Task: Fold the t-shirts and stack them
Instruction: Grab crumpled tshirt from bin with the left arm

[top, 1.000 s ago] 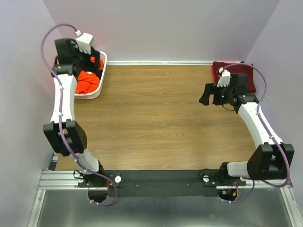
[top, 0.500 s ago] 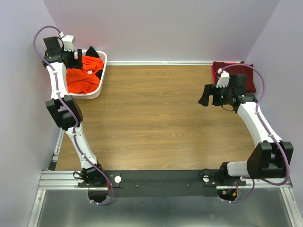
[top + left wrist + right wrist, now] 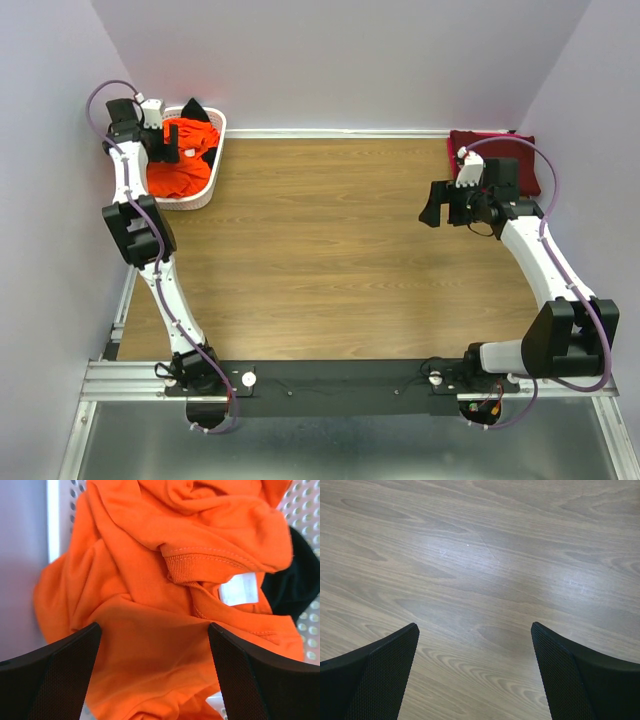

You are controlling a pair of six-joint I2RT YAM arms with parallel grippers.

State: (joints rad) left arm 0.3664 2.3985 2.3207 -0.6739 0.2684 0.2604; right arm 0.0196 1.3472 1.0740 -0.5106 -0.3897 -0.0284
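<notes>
A bright orange t-shirt (image 3: 182,170) lies crumpled in the white slotted basket (image 3: 215,165) at the far left, with a black t-shirt (image 3: 196,110) bunched behind it. A dark maroon t-shirt (image 3: 490,152) lies folded at the far right corner. My left gripper (image 3: 172,146) is open just over the orange t-shirt (image 3: 150,590), its collar and white label beyond the jaws; black cloth (image 3: 287,587) shows at the right. My right gripper (image 3: 432,206) is open and empty above bare wood (image 3: 480,580).
The wooden table (image 3: 340,260) spreads between the arms. Purple walls close in the left, back and right sides. The basket stands against the left wall at the back corner.
My left arm has swung from over the basket to its left rim and come down close to the orange t-shirt. The right arm has stayed still.
</notes>
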